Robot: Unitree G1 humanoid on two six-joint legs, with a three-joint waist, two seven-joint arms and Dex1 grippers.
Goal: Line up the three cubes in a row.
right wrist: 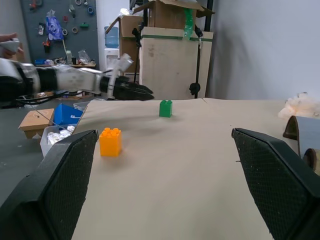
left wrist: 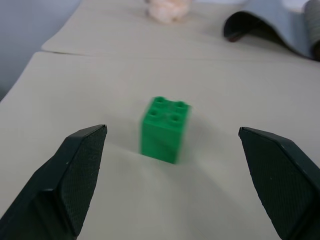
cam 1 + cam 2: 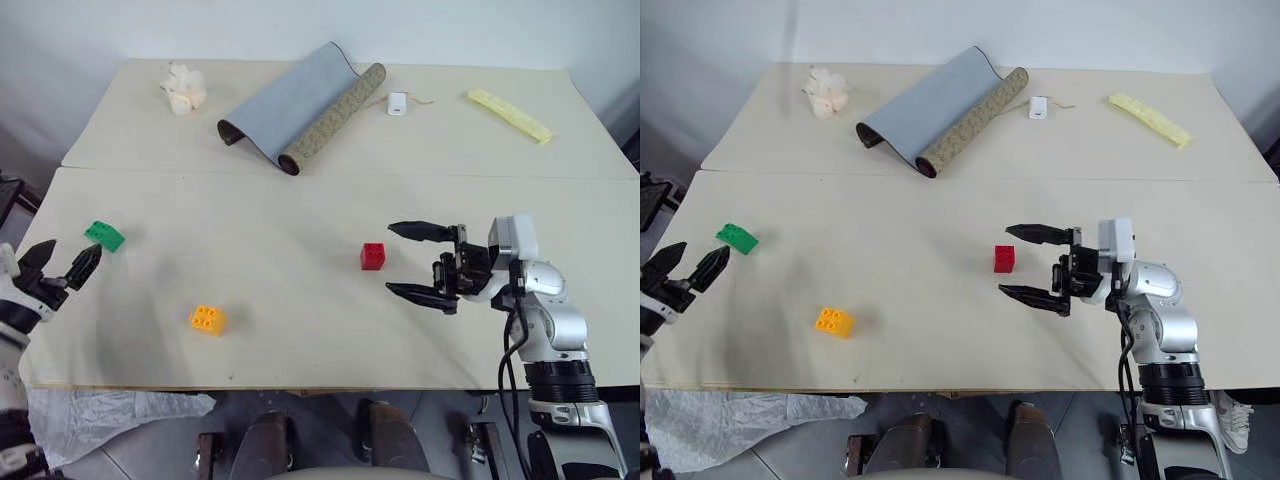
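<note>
Green cube (image 3: 104,236) sits just ahead of the spread left gripper (image 3: 60,264); red cube (image 3: 373,256) just beside the spread, empty right gripper (image 3: 408,262).

Pale beige bench (image 3: 330,340), seam running across far third. White wall (image 3: 300,25) behind. Grey floor (image 3: 130,455) at near edge. Right wrist view: cardboard boxes (image 1: 172,55), dark pegboard (image 1: 55,25), blue bin (image 1: 67,114).

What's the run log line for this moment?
left gripper: open, facing green cube | right gripper: open beside red cube | orange cube: apart | row: not formed
</note>
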